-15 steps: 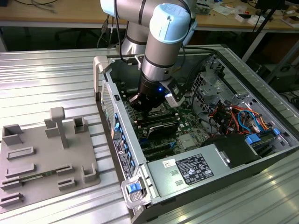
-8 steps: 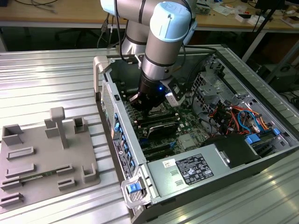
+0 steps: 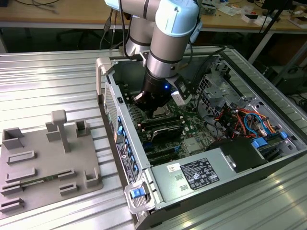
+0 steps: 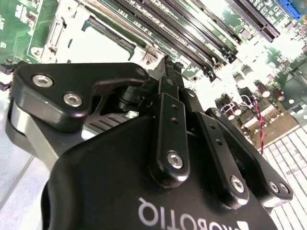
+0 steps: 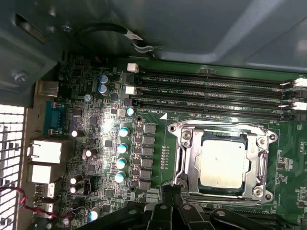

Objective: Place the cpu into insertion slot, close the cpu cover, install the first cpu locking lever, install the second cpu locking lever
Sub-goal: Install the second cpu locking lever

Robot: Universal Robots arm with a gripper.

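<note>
Ribbed metal table [image 3: 48, 86] bears an open computer case [image 3: 268, 158]; tool [image 4: 165, 67] pinched shut, empty.

Cpu [image 5: 223, 164] dull matt metal; cpu cover [image 5: 182, 152] shiny silvery metal.

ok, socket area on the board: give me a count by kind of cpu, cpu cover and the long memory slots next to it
cpu: 1, seated in the socket
cpu cover: 1, lying down around the cpu
memory slots: 4, running side by side along one edge of the socket
Total: 6
</note>
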